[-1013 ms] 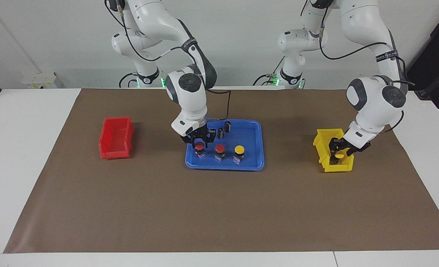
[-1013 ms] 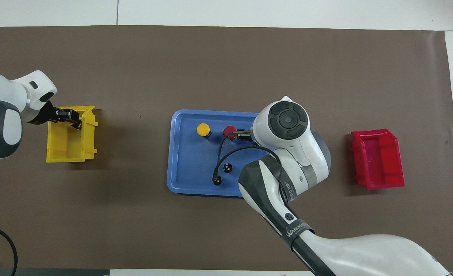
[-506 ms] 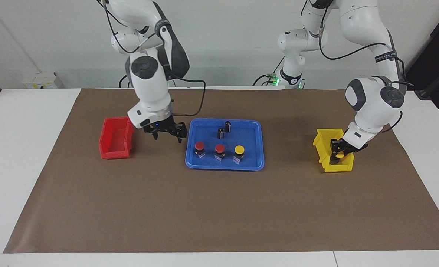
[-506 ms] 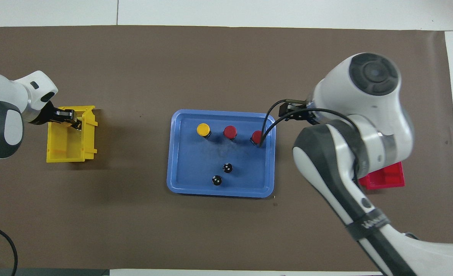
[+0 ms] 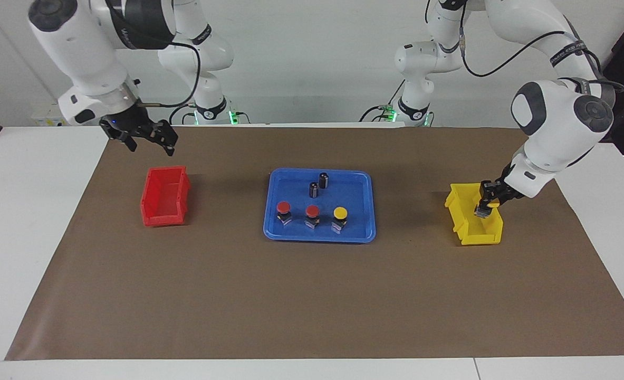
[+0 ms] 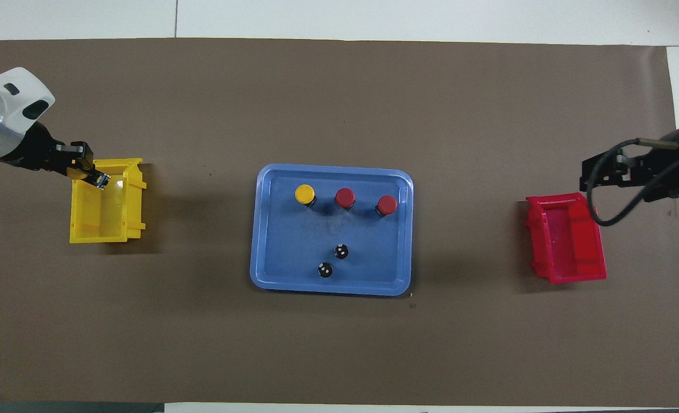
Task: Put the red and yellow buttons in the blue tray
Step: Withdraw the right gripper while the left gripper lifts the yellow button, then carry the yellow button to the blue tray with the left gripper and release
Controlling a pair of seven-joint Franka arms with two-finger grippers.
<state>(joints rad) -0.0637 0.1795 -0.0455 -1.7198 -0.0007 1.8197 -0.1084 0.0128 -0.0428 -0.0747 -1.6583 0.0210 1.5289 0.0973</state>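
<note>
Brown mat [image 5: 312, 295] covers most of the white table [image 5: 32, 264]. Blue tray [image 5: 362, 182] sits mid-mat, flat.

Red bin [image 5: 165, 196] is toward the right arm's end of the table, yellow bin [image 5: 462, 232] toward the left arm's end, both well apart from the tray.

Right gripper [image 5: 145, 138] is up in the air over the mat, next to the red bin; fingers spread wide, nothing between them. In the overhead view it shows just past the red bin's rim [image 6: 620, 172].

Left gripper [image 5: 488, 203] is raised over the yellow bin, clenched on a yellow-capped button [image 5: 492, 204] (dark base hangs below the fingers, clear of the bin floor). Same from above: button [image 6: 81, 174] at the bin's corner.

In the tray, along the edge farther from the robots, a row of three upright buttons: red button [image 5: 283, 207] toward the right arm's end, second red button [image 5: 312, 211] in the middle, yellow button [image 5: 339, 213] toward the left arm's end. Close together, not touching.

Two dark grey cylinders [image 5: 318, 184] stand in the tray nearer the robots, just beside each other.
</note>
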